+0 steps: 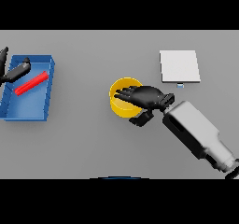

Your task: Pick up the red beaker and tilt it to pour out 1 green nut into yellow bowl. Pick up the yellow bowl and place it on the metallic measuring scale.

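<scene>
The yellow bowl (pixel 122 97) stands upright at the table's middle. My right hand (pixel 147 97) lies over its right part, fingers stretched out across the opening and thumb (pixel 140 119) by the bowl's near right side; the hand looks open. The red beaker (pixel 31 83) lies on its side in a blue tray (pixel 44 62) at the left. My left hand (pixel 14 72) is at the view's left edge over the tray, just up-left of the beaker, fingers fairly straight and apart from it. The metallic scale (pixel 179 66) lies flat at the back right. No green nut shows.
The grey table (pixel 84 139) spreads around everything. The blue tray has raised walls around the beaker. My right forearm (pixel 196 132) crosses the lower right of the table.
</scene>
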Controlling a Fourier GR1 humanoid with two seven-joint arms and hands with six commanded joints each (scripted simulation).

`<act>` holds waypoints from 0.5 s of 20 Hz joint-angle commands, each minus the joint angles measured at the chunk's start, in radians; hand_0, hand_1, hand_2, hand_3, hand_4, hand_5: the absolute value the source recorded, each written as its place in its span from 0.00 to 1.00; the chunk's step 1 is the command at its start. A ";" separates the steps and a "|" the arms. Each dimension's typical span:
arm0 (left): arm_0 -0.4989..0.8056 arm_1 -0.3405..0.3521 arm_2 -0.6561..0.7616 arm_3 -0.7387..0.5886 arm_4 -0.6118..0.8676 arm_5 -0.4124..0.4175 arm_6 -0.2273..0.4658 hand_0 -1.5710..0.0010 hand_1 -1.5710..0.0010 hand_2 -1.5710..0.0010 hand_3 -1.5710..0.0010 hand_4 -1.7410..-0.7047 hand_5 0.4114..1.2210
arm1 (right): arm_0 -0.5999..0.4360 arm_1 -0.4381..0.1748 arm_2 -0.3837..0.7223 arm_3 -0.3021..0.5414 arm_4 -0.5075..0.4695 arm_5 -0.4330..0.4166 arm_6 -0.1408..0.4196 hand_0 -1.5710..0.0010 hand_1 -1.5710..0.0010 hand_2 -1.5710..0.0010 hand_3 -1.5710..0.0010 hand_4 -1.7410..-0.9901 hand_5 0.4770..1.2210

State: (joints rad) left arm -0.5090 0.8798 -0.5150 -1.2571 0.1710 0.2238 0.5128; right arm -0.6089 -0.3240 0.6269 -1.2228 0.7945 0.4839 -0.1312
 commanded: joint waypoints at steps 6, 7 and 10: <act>-0.014 -0.007 -0.001 -0.005 -0.001 0.000 0.000 1.00 1.00 1.00 1.00 0.92 0.39 | -0.025 0.014 0.029 0.035 0.029 0.011 0.020 0.94 0.93 0.91 0.90 0.50 0.46; -0.012 -0.003 0.000 -0.004 0.000 -0.001 0.003 1.00 1.00 1.00 1.00 0.91 0.38 | -0.028 0.013 0.036 0.033 0.035 0.010 0.010 0.84 0.85 0.85 0.84 0.47 0.57; -0.004 0.010 0.009 -0.021 0.007 0.005 0.005 1.00 1.00 1.00 1.00 0.91 0.39 | -0.021 0.004 0.040 0.029 0.024 0.043 -0.003 0.43 0.46 0.48 0.62 0.28 0.78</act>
State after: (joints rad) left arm -0.5129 0.8902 -0.5060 -1.2785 0.1778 0.2290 0.5171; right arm -0.6302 -0.3196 0.6671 -1.1940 0.8169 0.5267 -0.1366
